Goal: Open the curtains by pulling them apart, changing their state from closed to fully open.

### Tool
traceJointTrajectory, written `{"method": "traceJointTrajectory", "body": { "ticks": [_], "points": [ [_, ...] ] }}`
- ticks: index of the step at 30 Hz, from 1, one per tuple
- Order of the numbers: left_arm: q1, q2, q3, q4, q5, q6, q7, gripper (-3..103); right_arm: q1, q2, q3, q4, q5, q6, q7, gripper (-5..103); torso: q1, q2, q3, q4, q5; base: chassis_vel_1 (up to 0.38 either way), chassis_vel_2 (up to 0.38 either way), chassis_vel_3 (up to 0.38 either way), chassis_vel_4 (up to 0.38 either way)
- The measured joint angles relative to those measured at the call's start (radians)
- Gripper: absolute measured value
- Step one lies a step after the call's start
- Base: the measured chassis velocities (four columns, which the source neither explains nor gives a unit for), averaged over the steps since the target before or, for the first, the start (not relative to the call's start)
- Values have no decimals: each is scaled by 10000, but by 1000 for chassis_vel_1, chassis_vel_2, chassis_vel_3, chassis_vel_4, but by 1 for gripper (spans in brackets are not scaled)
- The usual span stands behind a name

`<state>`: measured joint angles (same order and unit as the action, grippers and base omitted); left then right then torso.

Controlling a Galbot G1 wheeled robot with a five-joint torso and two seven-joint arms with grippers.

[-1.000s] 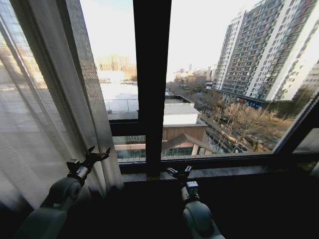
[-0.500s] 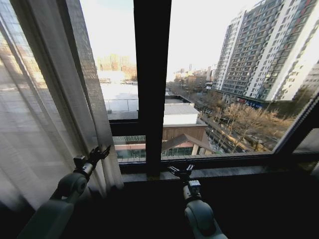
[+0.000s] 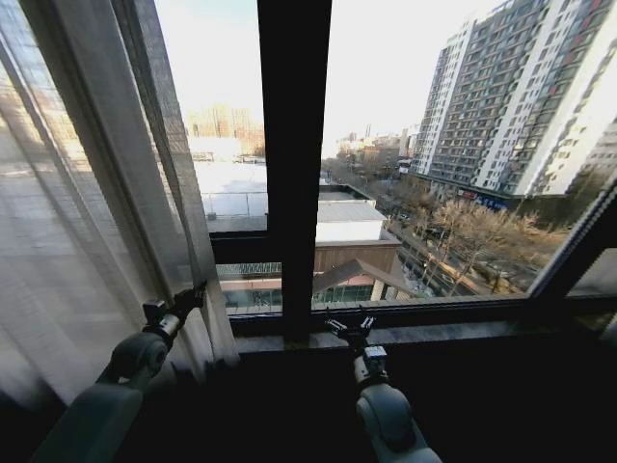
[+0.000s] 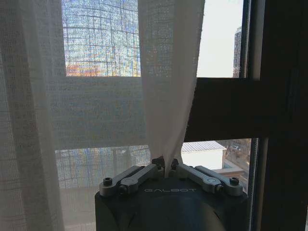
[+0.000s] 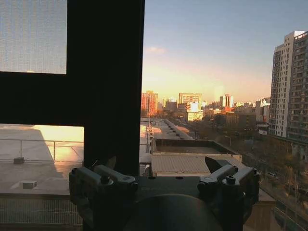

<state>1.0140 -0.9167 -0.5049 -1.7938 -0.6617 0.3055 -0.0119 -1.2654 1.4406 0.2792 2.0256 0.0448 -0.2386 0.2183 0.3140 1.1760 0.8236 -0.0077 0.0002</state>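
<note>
A sheer cream curtain (image 3: 87,212) with long pleats hangs over the left part of the window, its inner edge beside the left pane. My left gripper (image 3: 194,296) is at that inner edge low down, just above the sill. In the left wrist view the left gripper (image 4: 167,166) is shut on a hanging fold of the curtain (image 4: 163,96). My right gripper (image 3: 351,327) stands open near the foot of the dark centre bar, holding nothing. In the right wrist view the right gripper (image 5: 159,167) has its fingers spread before the glass.
A wide dark centre bar (image 3: 294,164) splits the window, and a dark sill (image 3: 424,333) runs below the glass. The right pane looks out on tall buildings and bare trees. A slanted dark frame bar (image 3: 578,251) rises at the far right.
My left gripper, open a second ago, has reached a little further to the curtain's edge and shut on it. The right arm has hardly moved.
</note>
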Motion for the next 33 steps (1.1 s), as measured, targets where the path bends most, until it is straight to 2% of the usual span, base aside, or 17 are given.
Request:
{"method": "traceJointTrajectory", "body": {
  "ticks": [20,33],
  "points": [
    [874,48,-764,-797,-12,35,-15,0,-60,-54,-99,37,-339,-29,-181,100,-2,1,0,-1,0,16,12,-16,-15],
    [1593,-38,-1390,-1406,-28,35,-45,0,-174,-75,-255,151,-376,-32,-197,100,-1,1,-1,0,-1,218,223,-227,-220]
  ]
}}
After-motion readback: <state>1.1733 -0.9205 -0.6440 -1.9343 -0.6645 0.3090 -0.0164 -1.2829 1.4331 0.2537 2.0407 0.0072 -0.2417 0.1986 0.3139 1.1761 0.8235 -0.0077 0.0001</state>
